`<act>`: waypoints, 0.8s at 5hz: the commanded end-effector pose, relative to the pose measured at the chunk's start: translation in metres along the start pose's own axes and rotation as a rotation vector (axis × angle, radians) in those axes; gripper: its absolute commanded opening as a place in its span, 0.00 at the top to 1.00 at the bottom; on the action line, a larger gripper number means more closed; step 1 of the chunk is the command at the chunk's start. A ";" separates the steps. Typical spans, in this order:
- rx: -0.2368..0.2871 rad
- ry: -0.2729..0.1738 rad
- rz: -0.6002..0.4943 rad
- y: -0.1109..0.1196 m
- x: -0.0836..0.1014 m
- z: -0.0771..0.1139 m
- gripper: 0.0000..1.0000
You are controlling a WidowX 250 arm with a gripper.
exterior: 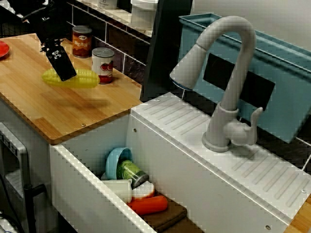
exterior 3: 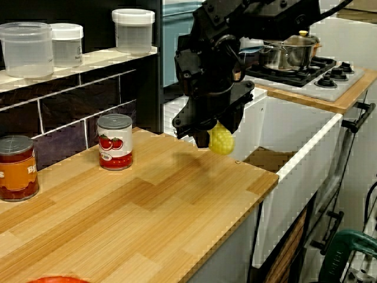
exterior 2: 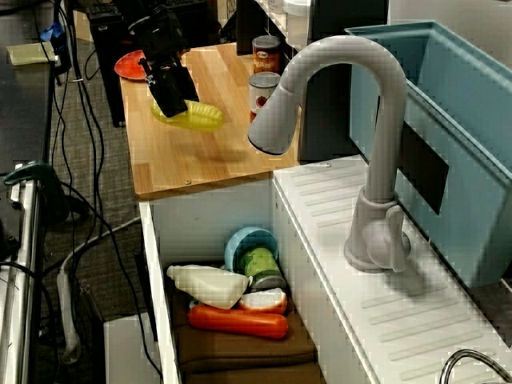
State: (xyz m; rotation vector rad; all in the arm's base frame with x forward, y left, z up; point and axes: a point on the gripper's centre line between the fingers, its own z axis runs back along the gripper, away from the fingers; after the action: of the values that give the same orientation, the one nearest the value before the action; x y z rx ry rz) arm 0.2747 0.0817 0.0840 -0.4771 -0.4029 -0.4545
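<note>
The pincer (exterior: 65, 73) was clamped on a yellow corn (exterior: 77, 78), its dark fingers closed across the left end of the cob. The corn lay about level and hung a little above the wooden desk (exterior: 58, 116); its shadow fell on the wood just below. In the view along the desk, the corn (exterior 3: 221, 140) showed end-on under the pincer (exterior 3: 212, 137).

A tomato can (exterior: 102, 64) stood upright just beside the right end of the corn. A brown can (exterior: 81, 41) stood behind it near the wall. A red plate (exterior: 2, 49) lay at the far end of the desk.

In the sink (exterior: 87, 194) lay a blue bowl (exterior: 115, 161), a green can (exterior: 132, 173), a white bottle (exterior 2: 208, 284) and a carrot (exterior: 148, 205), close together.
</note>
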 end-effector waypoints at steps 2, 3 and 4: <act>0.058 -0.023 -0.043 -0.017 0.014 0.005 1.00; 0.041 -0.012 -0.054 -0.028 0.016 -0.002 1.00; 0.033 -0.004 -0.073 -0.038 0.016 -0.010 1.00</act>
State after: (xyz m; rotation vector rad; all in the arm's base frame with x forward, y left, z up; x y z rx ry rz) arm 0.2678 0.0386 0.0832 -0.4683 -0.3904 -0.4980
